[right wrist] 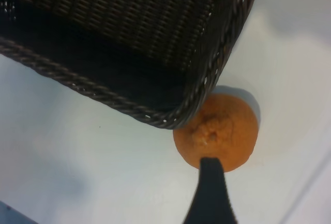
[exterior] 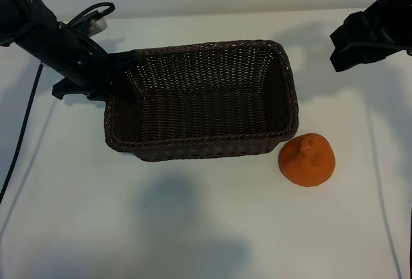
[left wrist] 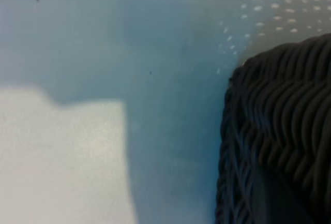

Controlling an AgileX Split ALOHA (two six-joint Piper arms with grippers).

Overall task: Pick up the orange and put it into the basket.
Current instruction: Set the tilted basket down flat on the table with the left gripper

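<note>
A: Writing or labels anywhere? I can read none on the basket (exterior: 203, 102), the orange (exterior: 307, 160) or the arms.

B: None here either. Materials, then: the basket is dark-brown woven wicker, rectangular with rounded corners, sloped sides and a braided rim. Nothing lies inside it.

A: And the orange?

B: Matte, bright orange, roundish with a knobby raised neck on top. It sits on the white bench (exterior: 193, 227) at about four o'clock from the basket, just beside that corner; I cannot tell if the two touch.

A: Left arm?

B: Left gripper (exterior: 119, 73) is at the basket's ten o'clock corner, jaws clenched on the wicker rim there. Its wrist view shows only weave close up and bare bench.

A: Right arm?

B: Right gripper (exterior: 360, 40) hangs at two o'clock from the basket, well apart from the fruit, jaws released and gripping nothing. In its wrist view one black fingertip (right wrist: 209, 193) overlaps the orange's edge.
</note>
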